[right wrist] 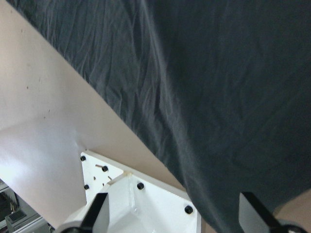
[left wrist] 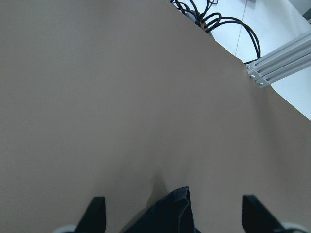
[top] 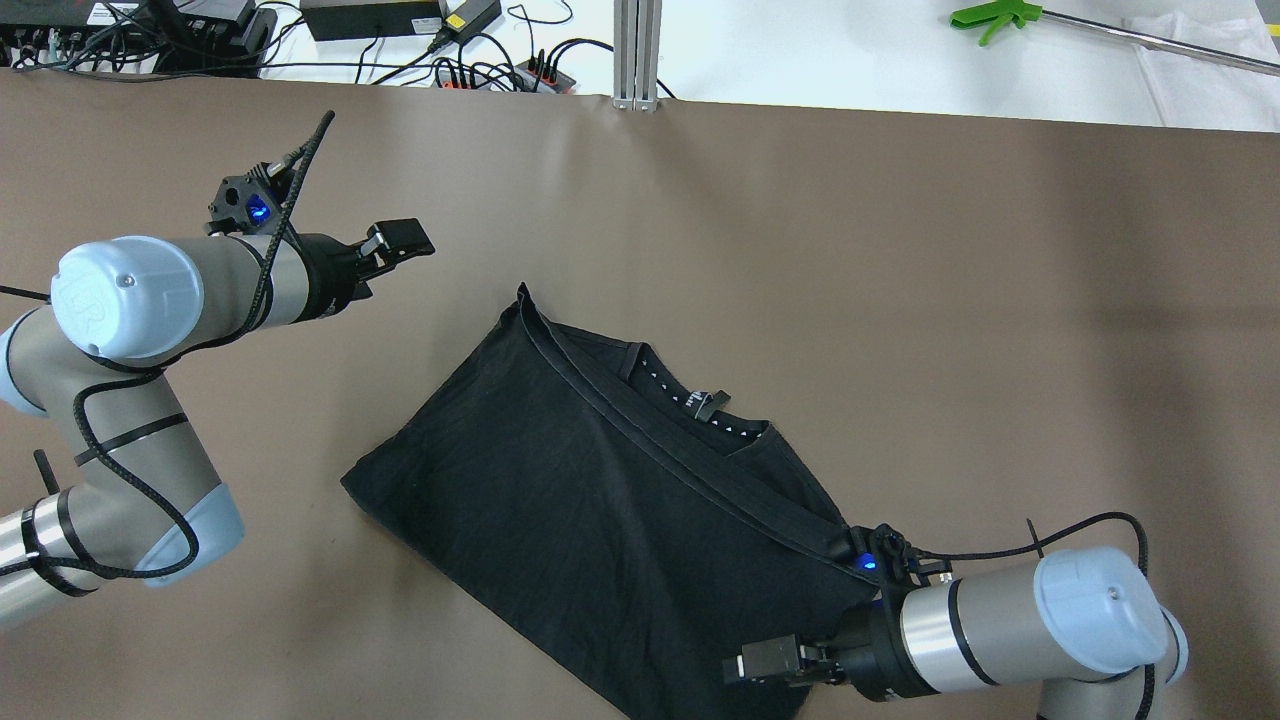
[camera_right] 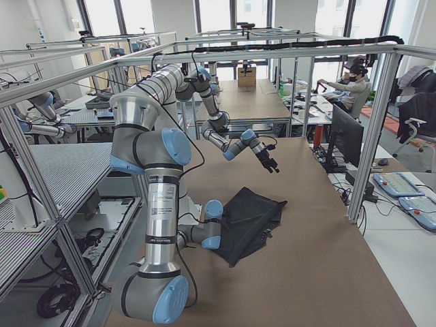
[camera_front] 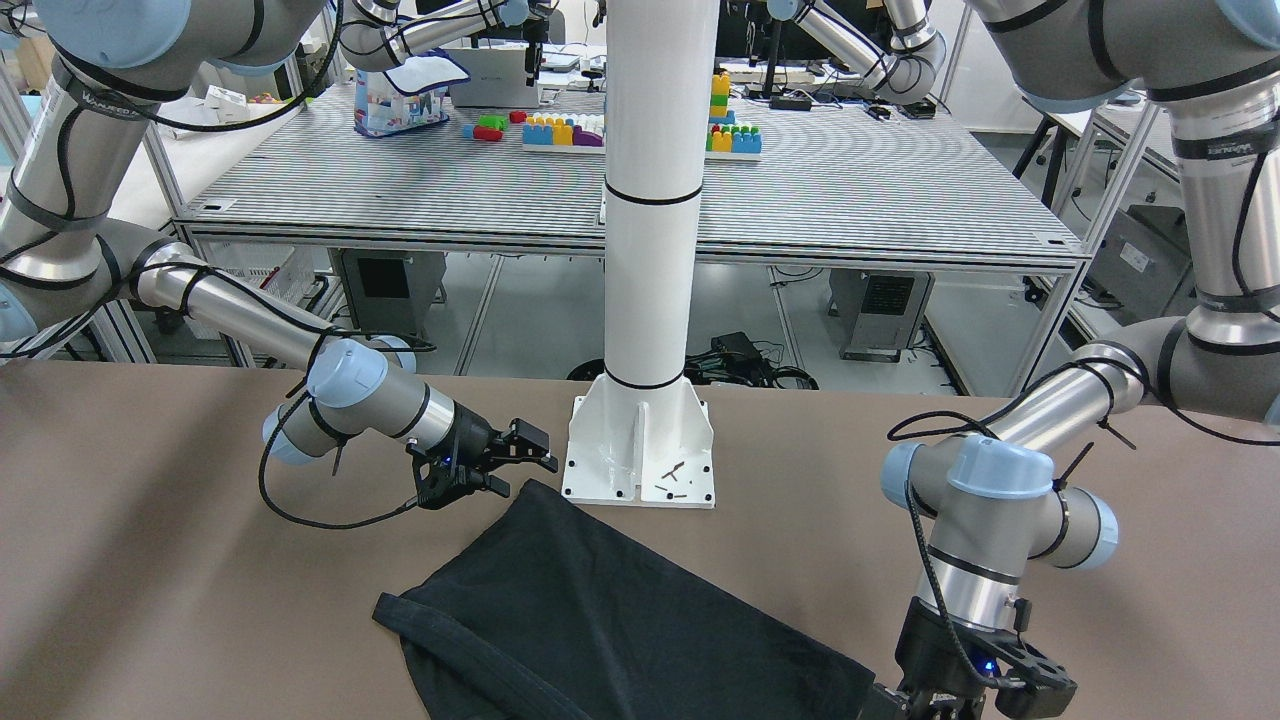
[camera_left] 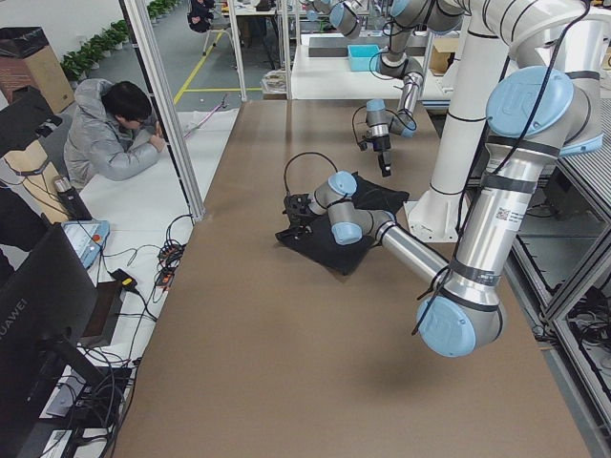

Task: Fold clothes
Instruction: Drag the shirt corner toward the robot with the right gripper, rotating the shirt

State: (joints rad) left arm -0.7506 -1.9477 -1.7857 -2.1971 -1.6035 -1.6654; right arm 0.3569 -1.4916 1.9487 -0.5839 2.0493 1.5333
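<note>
The thin black fabric garment (top: 600, 500) lay diagonally at the centre of the overhead view on the brown bench (top: 900, 250). The left gripper (top: 400, 245) and right gripper (top: 750, 665) both had fingers apart, holding nothing. We judged each should pinch a matching corner and lift evenly.

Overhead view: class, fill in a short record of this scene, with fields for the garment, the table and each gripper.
Garment: black clothes, lying slantwise, one layer folded over, neck label exposed
Surface: brown table
Left arm: left gripper open, holding nothing, apart from the garment, beside its far corner
Right arm: right gripper open, holding nothing, at the garment's near edge
</note>
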